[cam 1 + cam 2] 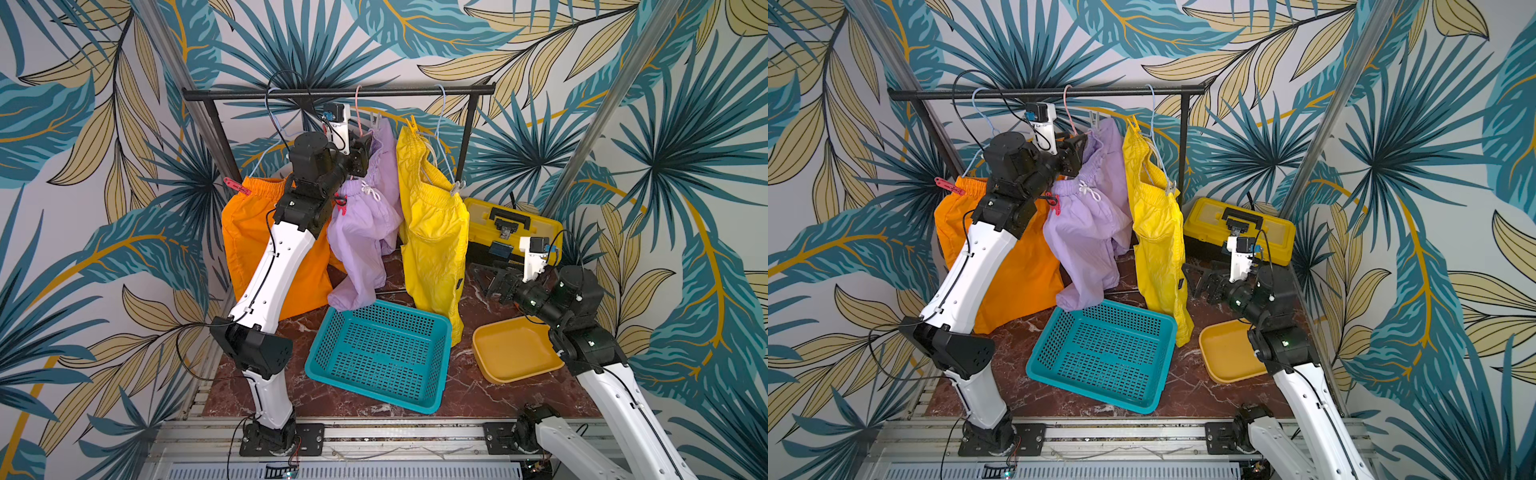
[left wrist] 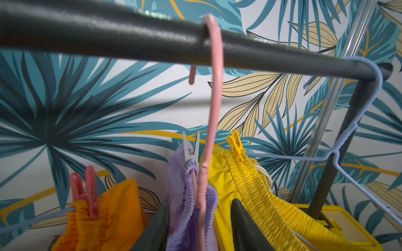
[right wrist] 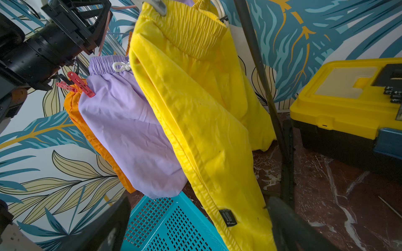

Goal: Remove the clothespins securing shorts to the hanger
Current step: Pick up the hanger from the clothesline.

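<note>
Orange shorts (image 1: 249, 249), lilac shorts (image 1: 361, 224) and yellow shorts (image 1: 432, 232) hang on wire hangers from a black rail (image 1: 332, 92). My left gripper (image 2: 200, 228) is raised at the lilac waistband (image 2: 191, 195). Its fingers stand apart on either side of the waistband and the pink hanger (image 2: 214, 108). A pale grey clothespin (image 2: 191, 147) pins the lilac waistband just beyond the fingertips. A yellow clothespin (image 2: 236, 147) holds the yellow shorts, and a pink one (image 2: 86, 193) the orange shorts. My right gripper (image 3: 195, 228) hangs low and open, empty, beside the yellow shorts' hem.
A teal perforated basket (image 1: 444, 361) sits on the marble table under the shorts. A yellow tray (image 1: 515, 349) and a yellow toolbox (image 1: 511, 224) stand at the right. More clothespins show at the front: red (image 1: 237, 187), red (image 1: 341, 203), pale grey (image 1: 457, 187).
</note>
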